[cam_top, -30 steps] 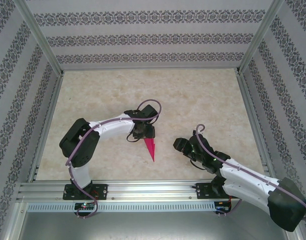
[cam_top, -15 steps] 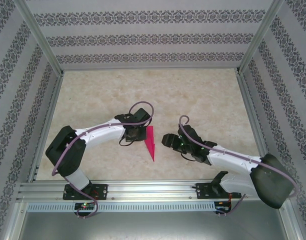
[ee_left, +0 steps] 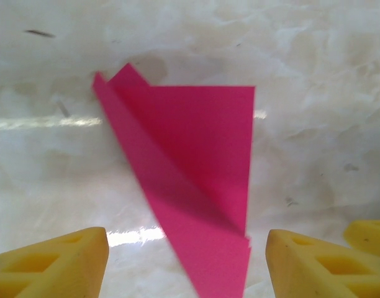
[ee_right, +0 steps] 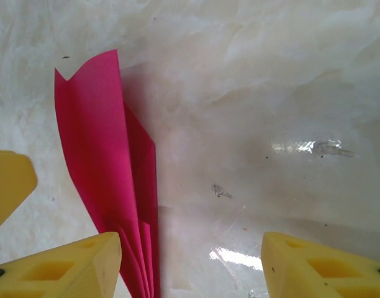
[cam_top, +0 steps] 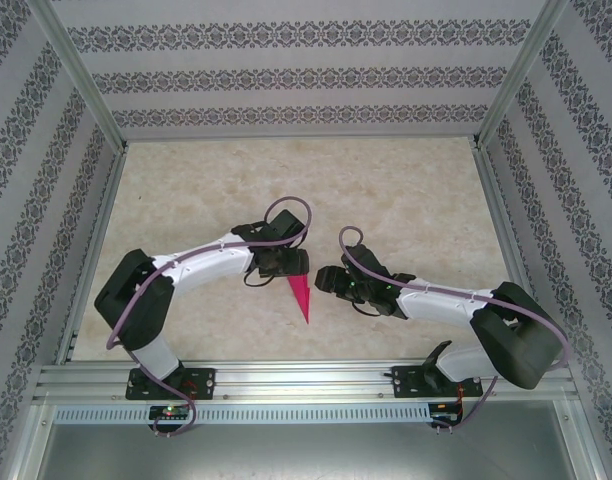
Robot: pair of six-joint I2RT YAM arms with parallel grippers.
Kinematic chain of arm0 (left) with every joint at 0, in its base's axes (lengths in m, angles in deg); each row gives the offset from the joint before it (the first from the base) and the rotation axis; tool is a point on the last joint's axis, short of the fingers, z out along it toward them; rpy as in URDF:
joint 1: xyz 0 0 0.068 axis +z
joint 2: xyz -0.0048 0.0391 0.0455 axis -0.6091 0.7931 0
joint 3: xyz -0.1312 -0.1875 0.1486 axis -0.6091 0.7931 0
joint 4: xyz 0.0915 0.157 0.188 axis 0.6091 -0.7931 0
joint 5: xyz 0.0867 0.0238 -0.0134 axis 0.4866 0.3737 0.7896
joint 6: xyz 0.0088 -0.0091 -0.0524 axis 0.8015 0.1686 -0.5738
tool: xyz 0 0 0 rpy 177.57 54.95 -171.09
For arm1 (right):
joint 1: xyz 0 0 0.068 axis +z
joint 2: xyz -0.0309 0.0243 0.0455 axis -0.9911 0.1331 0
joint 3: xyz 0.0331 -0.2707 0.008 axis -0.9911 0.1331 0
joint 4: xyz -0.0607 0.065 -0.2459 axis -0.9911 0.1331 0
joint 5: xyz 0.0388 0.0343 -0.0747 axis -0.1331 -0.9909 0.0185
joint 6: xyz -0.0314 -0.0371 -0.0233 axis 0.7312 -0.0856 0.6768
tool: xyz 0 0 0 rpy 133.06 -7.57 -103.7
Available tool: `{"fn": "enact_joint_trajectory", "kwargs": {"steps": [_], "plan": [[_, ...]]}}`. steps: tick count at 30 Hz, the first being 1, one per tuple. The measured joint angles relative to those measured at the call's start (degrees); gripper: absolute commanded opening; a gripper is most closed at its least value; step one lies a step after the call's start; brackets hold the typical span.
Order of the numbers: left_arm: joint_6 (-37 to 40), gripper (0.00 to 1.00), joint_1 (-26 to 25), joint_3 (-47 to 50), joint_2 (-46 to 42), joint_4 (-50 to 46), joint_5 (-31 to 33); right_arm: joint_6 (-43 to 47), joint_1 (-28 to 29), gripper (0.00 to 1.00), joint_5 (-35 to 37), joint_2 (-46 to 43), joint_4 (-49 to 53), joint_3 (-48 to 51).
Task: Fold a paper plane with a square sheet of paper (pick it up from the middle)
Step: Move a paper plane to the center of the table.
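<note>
I see the paper plane (cam_top: 300, 298) lying on the counter (cam_top: 386, 190), a little left of centre and closer to the near edge than the far one. It is a slim magenta dart. Its sharp point aims at the near edge, and its wide tail runs under my left hand (cam_top: 286, 264).

From the left wrist camera, the left hand (ee_left: 187, 234) hangs low over the dart with its jaws spread wide, gripping nothing. The paper passes between the yellow fingers (ee_left: 53, 267), and I can see bare counter on both sides of it. It sits closer to the right-side finger than the other. A long crease runs down the dart and the top flap stands slightly proud of the layers below.

My right hand (cam_top: 324, 281) sits just beside the dart on its right, close to the left hand. Through its own camera the right hand (ee_right: 191, 239) is also spread open and empty. Mostly bare counter shows between its fingers (ee_right: 326, 267). The folded paper plane (ee_right: 109, 174) lies off to one side, its stacked edges running right along the inner edge of the other finger (ee_right: 66, 267). I cannot tell whether that finger touches the paper.
</note>
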Motion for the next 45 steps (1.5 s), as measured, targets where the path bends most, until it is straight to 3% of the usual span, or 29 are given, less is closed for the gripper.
{"fn": "enact_joint_trajectory", "kwargs": {"steps": [3,7,16,45], "plan": [[0.0,0.63,0.0,-1.3,2.7,0.2,-1.0,-0.4,0.0,0.62,0.4,0.0,0.0,0.0],[0.3,0.46,0.0,-1.4,4.1,0.0,-1.4,-0.4,0.3,0.61,0.3,0.4,-0.5,0.0],[0.2,0.12,0.3,3.1,-0.7,0.1,-0.5,0.9,3.0,0.59,-2.0,3.3,-4.5,-0.9],[0.2,0.12,0.8,5.2,-1.1,0.2,-0.3,3.7,5.5,0.51,-9.9,13.6,-13.3,-4.8]]}}
